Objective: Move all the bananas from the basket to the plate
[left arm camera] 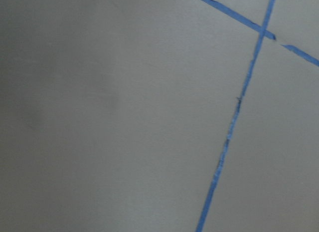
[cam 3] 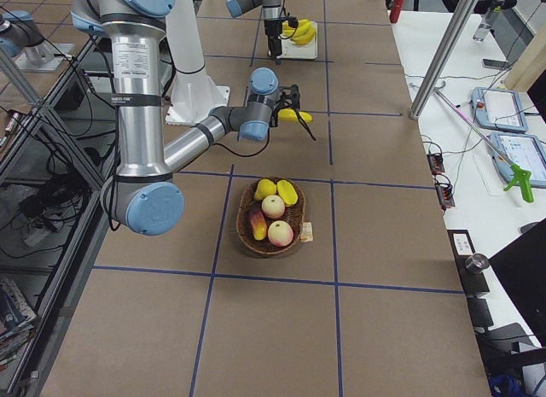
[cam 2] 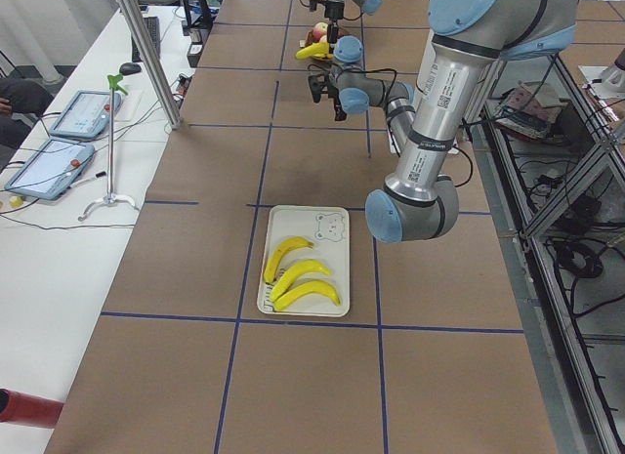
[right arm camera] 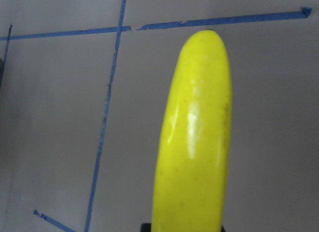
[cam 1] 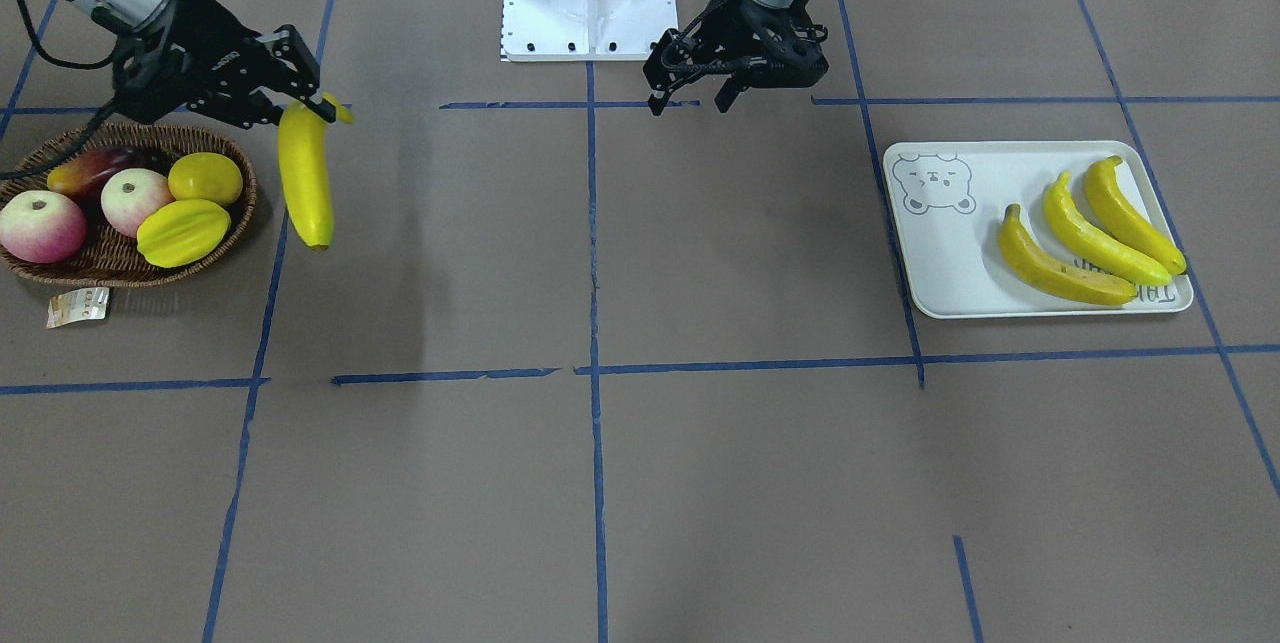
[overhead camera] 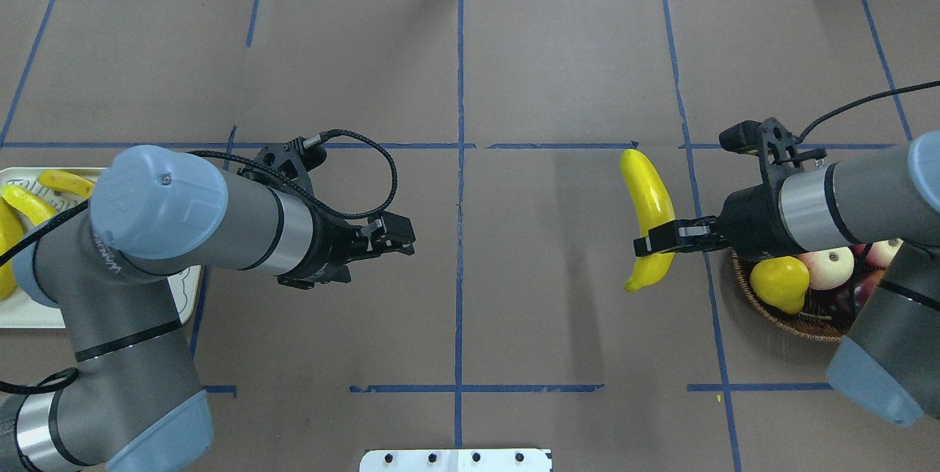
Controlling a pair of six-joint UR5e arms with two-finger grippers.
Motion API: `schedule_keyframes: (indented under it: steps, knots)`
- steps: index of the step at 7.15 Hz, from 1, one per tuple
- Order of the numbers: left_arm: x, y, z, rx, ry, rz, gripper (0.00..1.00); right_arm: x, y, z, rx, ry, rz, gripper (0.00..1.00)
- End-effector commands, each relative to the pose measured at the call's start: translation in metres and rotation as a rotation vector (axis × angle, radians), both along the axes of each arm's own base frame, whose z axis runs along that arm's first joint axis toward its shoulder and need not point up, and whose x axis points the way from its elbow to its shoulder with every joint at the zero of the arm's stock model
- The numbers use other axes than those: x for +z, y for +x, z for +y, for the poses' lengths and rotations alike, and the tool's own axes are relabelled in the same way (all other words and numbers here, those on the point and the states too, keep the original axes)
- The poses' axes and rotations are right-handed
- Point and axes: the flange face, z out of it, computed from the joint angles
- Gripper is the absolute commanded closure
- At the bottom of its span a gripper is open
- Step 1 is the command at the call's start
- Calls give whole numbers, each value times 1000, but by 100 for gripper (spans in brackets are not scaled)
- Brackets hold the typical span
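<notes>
Filling the basket [cam 1: 105, 261] beside the banana [cam 1: 305, 183] lie apples [cam 1: 40, 226] and starfruit [cam 1: 183, 232].

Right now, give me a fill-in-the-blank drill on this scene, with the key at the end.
The plate holds ___ bananas.
The right tool grips a fourth ___.
The open left tool holds ___.
The basket contains ___ bananas.
Missing words: three; banana; nothing; no.

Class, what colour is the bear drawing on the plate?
Grey bear drawing on off-white plate; best in the exterior front-facing view.
</notes>
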Motion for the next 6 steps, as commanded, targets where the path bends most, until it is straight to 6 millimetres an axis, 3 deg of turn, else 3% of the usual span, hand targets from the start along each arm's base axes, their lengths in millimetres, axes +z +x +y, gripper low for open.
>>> schedule_keyframes:
  steps: [1,5,6]
  knots:
    - [-23,-2,1,-5,51,107,0,-21,-38,15,43,-38,-109,88]
    - [-34,3,-6,-62,65,203,0,-63,-109,58,89,-24,-252,88]
    - [-41,18,-14,-73,59,197,0,-75,-127,76,95,-23,-275,88]
